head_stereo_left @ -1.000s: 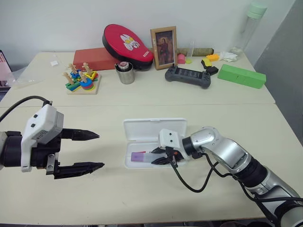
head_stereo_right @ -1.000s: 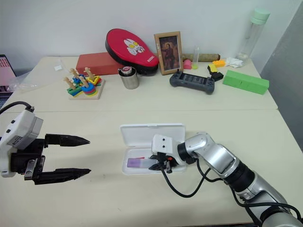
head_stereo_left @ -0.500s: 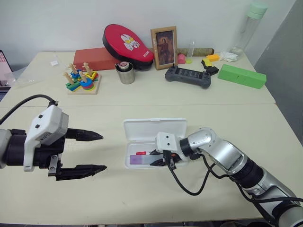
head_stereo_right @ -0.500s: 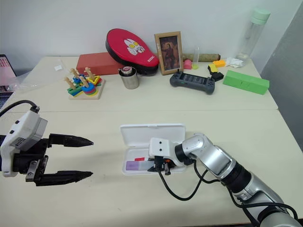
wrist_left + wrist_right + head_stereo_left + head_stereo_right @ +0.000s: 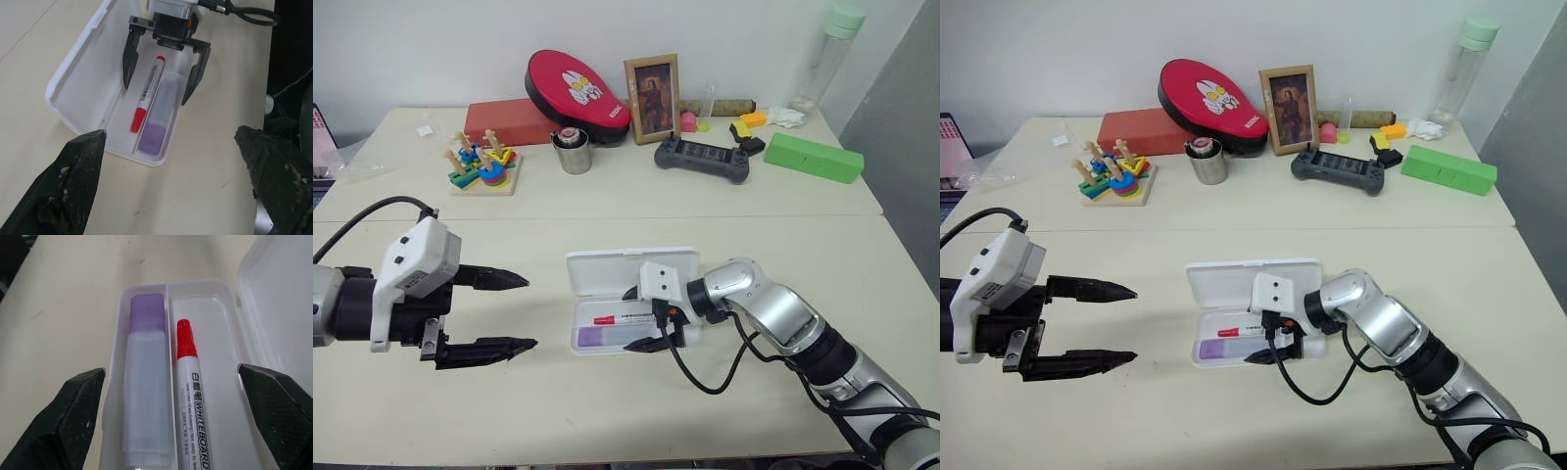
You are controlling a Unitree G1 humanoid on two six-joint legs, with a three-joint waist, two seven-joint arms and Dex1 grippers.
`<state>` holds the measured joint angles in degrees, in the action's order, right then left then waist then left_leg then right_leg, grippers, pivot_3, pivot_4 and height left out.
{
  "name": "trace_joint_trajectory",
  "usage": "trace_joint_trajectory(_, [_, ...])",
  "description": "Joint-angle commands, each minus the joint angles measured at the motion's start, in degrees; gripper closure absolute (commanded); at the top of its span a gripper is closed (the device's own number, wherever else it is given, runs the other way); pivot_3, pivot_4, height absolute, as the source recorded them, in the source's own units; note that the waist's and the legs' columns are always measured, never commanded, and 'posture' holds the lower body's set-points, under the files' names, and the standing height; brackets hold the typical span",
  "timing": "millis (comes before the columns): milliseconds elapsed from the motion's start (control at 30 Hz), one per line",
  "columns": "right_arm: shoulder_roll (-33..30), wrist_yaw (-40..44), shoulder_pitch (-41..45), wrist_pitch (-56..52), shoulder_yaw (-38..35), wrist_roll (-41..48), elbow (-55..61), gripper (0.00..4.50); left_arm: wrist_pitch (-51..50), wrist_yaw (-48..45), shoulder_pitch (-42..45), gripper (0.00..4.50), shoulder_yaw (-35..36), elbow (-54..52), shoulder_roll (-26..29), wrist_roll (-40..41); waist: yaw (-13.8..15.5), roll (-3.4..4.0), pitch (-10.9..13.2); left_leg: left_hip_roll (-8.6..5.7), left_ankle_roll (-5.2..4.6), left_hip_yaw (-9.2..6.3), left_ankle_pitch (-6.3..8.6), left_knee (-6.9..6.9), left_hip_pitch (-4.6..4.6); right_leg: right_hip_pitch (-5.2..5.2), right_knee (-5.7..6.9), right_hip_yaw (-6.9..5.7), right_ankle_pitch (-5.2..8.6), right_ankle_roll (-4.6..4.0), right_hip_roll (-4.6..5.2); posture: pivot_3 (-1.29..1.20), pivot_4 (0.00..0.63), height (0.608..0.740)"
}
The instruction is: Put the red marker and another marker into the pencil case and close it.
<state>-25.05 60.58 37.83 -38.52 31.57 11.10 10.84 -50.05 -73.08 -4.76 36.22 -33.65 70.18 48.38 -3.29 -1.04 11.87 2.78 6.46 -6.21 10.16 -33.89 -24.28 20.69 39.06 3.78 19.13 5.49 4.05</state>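
The pencil case (image 5: 607,269) is seen lying open on the table (image 5: 754,235), just below the middle of the left eye view, its lid folded back toward the top of the frame. Two markers are laid side by side in the tray, lengthwise. The red marker (image 5: 625,318) is placed in the compartment nearer the lid, its red cap turned toward the left of the frame. The lilac marker (image 5: 597,336) is set in the compartment nearer the bottom edge of the frame, its purple cap also to the left; the two are parted by the tray's thin divider.

The right claw (image 5: 648,321) is held at the right end of the tray, its two black fingers spread wide apart — one over the lid side, one over the near rim of the case. Nothing is gripped between them; in the right wrist view both markers are seen lying free in the gap between the fingers.

The left claw (image 5: 515,312) is held at the lower left of the left eye view, well apart from the case and pointed toward it, its fingers likewise spread wide with nothing between them.

Along the top of the frame, at the far side of the table, a framed picture (image 5: 652,85), a black game controller (image 5: 701,160) and a green box (image 5: 813,157) are seen.
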Motion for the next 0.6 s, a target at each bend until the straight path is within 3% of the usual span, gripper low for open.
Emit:
trace_joint_trajectory(33, [1.3,0.1,2.6,-2.8,-4.3,3.6,1.5,0.01,1.4,0.6,0.9,0.00,-0.2,0.3,-0.4,-0.3,0.0,0.00,0.0,0.00,0.00,0.00,0.00,0.00,0.00,0.00,0.00,0.00,0.00,0.00,0.00,0.00,0.150,0.740])
trace_joint_trajectory(300, [1.6,0.2,4.8,-9.0,-9.8,9.9,5.1,0.01,1.8,1.6,2.0,0.00,-1.2,0.7,-0.7,0.3,0.0,0.00,0.0,0.00,0.00,0.00,0.00,0.01,0.00,0.00,0.00,0.00,0.00,0.00,0.00,0.00,0.150,0.740])
trace_joint_trajectory(600, [-3.9,1.0,3.7,-12.5,-17.5,17.5,11.0,0.01,1.4,2.5,3.0,0.00,-1.5,1.1,-1.3,1.5,0.0,0.00,0.0,0.00,0.00,0.00,0.00,0.01,-0.02,0.01,0.00,0.00,0.00,0.00,0.00,0.00,0.150,0.740])
